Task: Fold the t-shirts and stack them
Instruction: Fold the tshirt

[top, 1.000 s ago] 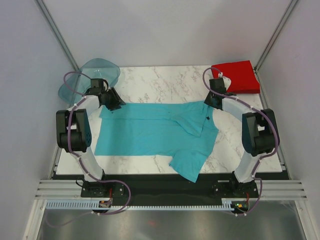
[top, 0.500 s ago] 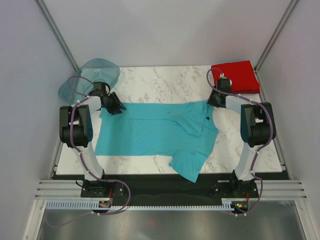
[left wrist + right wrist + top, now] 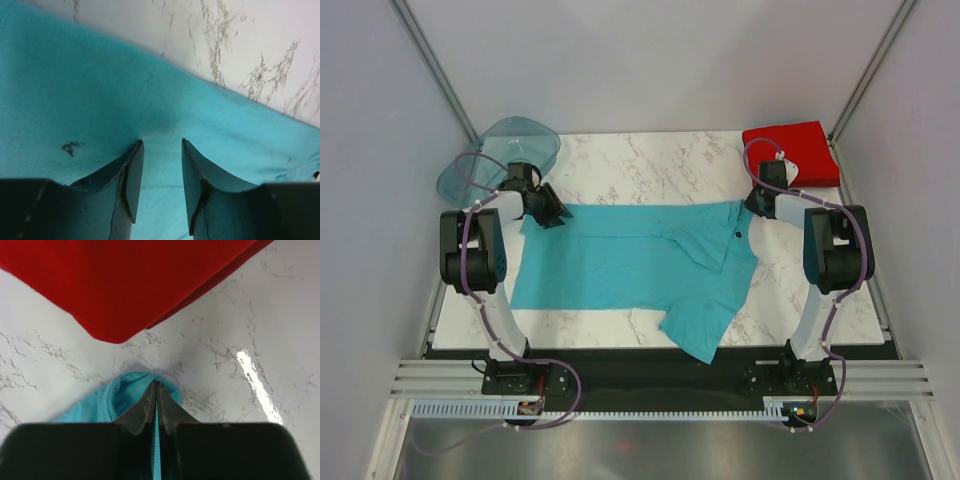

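Teal shirt [image 3: 620,262]: spread on table [image 3: 650,160]; soft, light, limp; lift by corners.
Red shirt [image 3: 798,150]: folded, far right corner.
Left gripper [image 3: 161,144]: jaws apart, tips on cloth.
Right gripper [image 3: 156,386]: pinching teal corner.

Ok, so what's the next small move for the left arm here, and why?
Probably close the left end effector: its jaws stand open, tips on the teal t-shirt near its far edge, while the right end effector is shut on the shirt's other end.
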